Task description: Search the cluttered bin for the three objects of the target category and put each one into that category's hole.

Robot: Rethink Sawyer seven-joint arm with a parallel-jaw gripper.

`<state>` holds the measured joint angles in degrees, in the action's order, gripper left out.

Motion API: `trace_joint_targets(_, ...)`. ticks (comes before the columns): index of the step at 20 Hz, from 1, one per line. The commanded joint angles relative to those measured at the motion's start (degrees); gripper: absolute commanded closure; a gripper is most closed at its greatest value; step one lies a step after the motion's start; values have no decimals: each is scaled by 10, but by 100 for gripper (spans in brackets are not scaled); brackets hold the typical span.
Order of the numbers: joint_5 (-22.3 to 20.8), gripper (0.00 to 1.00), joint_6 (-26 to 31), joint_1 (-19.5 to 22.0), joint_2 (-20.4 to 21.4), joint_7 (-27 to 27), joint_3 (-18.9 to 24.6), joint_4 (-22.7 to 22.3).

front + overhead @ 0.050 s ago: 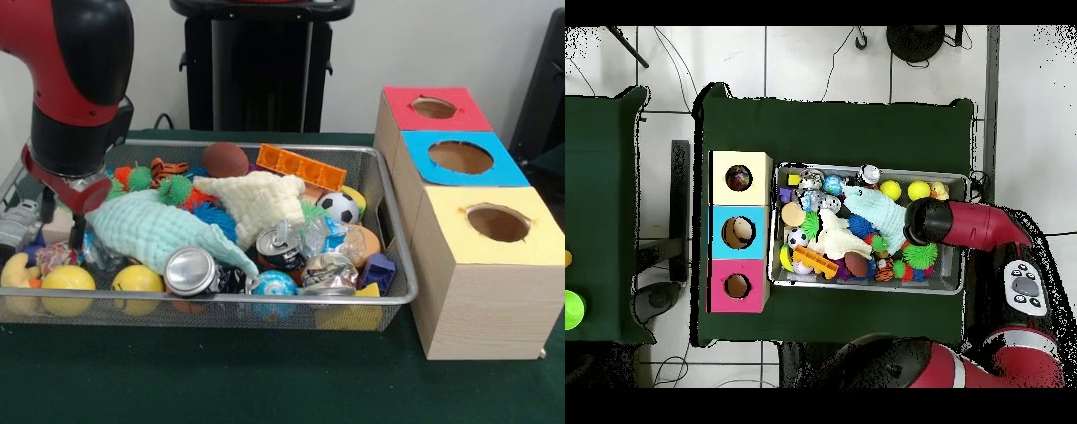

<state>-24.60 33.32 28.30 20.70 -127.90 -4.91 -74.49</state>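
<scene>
The bin (229,314) is seen from the front, full to the top with mixed things, so the three wanted things may be hidden under others. Which kind is wanted cannot be told. A teal cloth (150,230) and a cream cloth (256,203) are spread over the middle. Shiny cans (190,269) are lying near the front wall, and two yellow balls (68,281) are tucked in the left corner. The gripper (62,221) is held low over the left end, likely so that this corner can be searched. It is spread wide and not closed on anything. Three boxes are lined up just beside the bin, red (477,115), blue (508,172) and yellow (485,291), each with a hole on top, so things can be dropped in.

From overhead, the arm (965,222) is stretched over one end of the bin (915,289), and the gripper is hidden under it. The boxes (760,232) are set at the other end. Something is seen inside each hole, but what cannot be told.
</scene>
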Motion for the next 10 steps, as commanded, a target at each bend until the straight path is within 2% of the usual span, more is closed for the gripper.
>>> trace_joint_targets(1, -29, 0, -55, 8, -40, 4, 23, -3)
trace_joint_targets(10, -28, 0, -69, 0, -41, -14, 9, -9)
